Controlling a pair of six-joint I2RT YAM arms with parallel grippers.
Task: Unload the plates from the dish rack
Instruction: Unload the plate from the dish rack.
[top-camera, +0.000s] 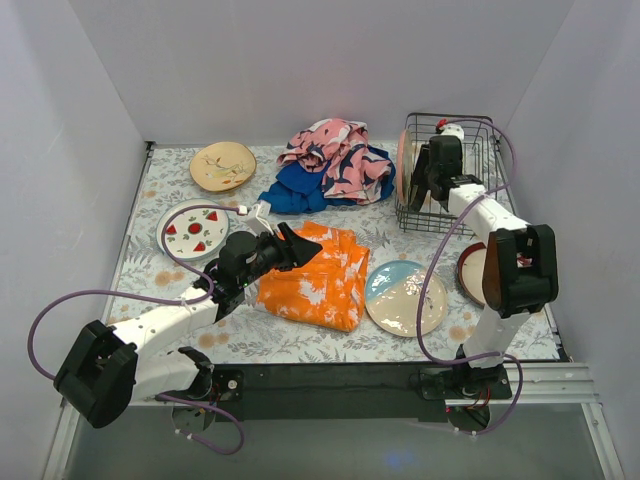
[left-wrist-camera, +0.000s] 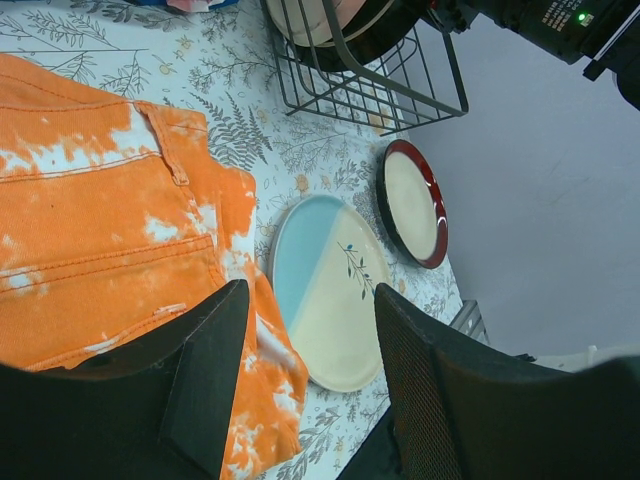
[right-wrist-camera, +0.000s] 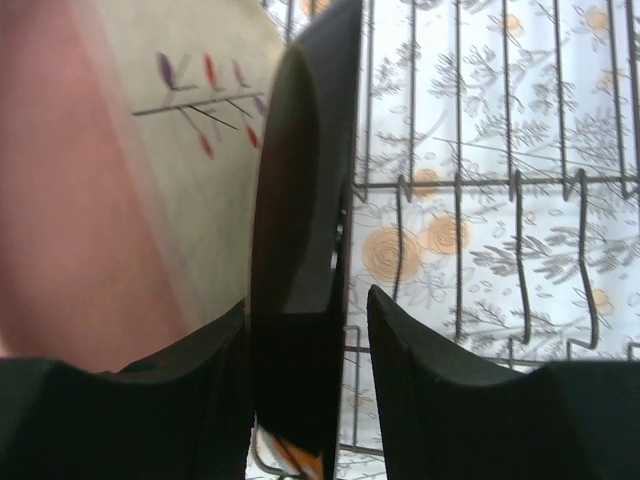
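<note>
The dark wire dish rack (top-camera: 455, 175) stands at the back right. My right gripper (top-camera: 430, 172) reaches into it. In the right wrist view its jaws (right-wrist-camera: 305, 305) are open and straddle the rim of an upright black plate (right-wrist-camera: 300, 190); the left finger touches it, the right finger stands a little apart. A pink-and-cream plate (right-wrist-camera: 110, 190) stands just left of it. My left gripper (top-camera: 292, 246) is open and empty above the orange cloth (top-camera: 315, 275). On the table lie the tan leafy plate (top-camera: 222, 165), the watermelon plate (top-camera: 193, 230), the blue-cream plate (top-camera: 405, 297) and the red-rimmed plate (top-camera: 470, 272).
A pile of pink and blue cloths (top-camera: 330, 165) lies left of the rack. The left wrist view shows the orange cloth (left-wrist-camera: 100, 230), the blue-cream plate (left-wrist-camera: 325, 290), the red-rimmed plate (left-wrist-camera: 412, 203) and the rack (left-wrist-camera: 370, 85). White walls enclose the table.
</note>
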